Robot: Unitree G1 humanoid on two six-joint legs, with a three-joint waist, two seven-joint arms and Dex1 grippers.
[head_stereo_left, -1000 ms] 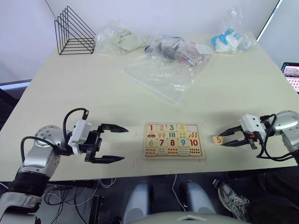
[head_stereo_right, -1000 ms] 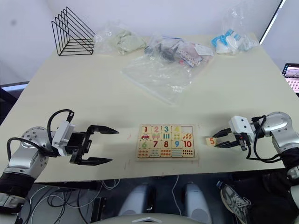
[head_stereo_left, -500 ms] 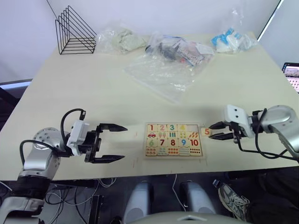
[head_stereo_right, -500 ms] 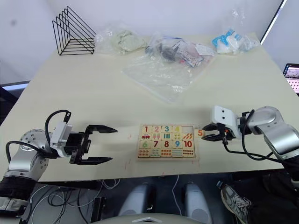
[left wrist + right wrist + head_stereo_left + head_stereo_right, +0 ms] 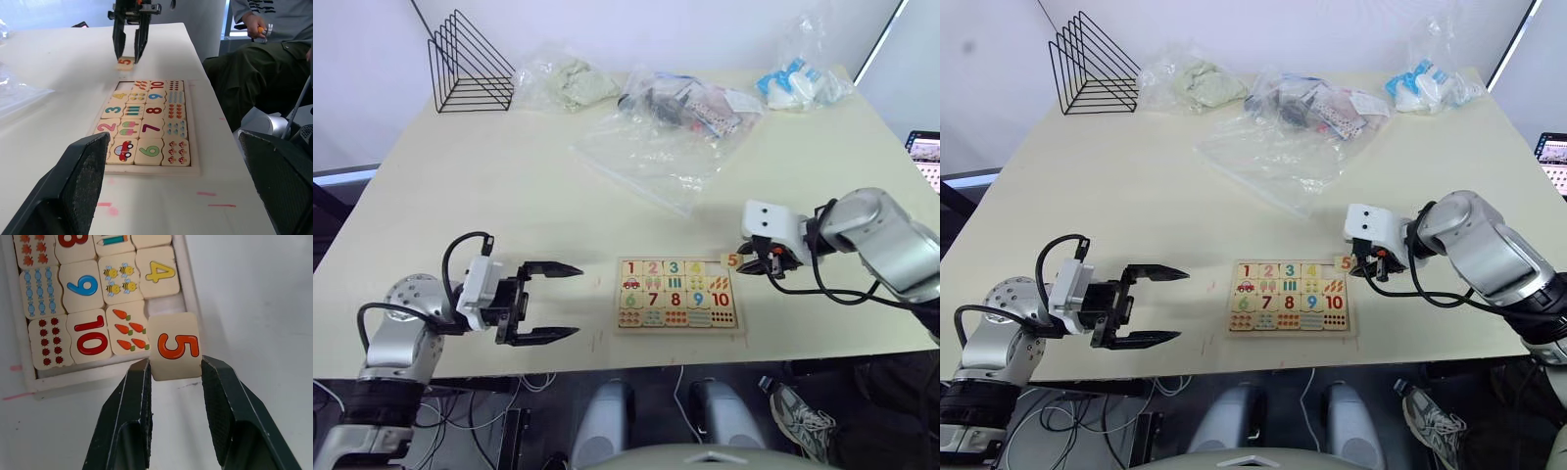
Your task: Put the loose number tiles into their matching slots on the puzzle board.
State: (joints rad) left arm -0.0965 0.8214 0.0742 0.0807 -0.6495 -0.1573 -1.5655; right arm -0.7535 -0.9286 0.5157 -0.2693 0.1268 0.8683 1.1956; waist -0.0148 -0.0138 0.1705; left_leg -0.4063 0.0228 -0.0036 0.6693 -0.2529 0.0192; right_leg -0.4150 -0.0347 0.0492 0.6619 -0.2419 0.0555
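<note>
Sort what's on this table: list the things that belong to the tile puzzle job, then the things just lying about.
Job: 5 tile, held in the right gripper; puzzle board; its empty slot beside the 4.

Lying about: wire rack; clear plastic bags; left gripper, open and idle.

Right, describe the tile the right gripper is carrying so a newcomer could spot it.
Find the puzzle board at the table's near edge. At its far right corner, the right gripper pinches a small light-wood tile. It bears an orange 5 and is the one tile not seated in the board.

The puzzle board (image 5: 105,303) is in full view at the table's near edge (all its rows showing).
</note>
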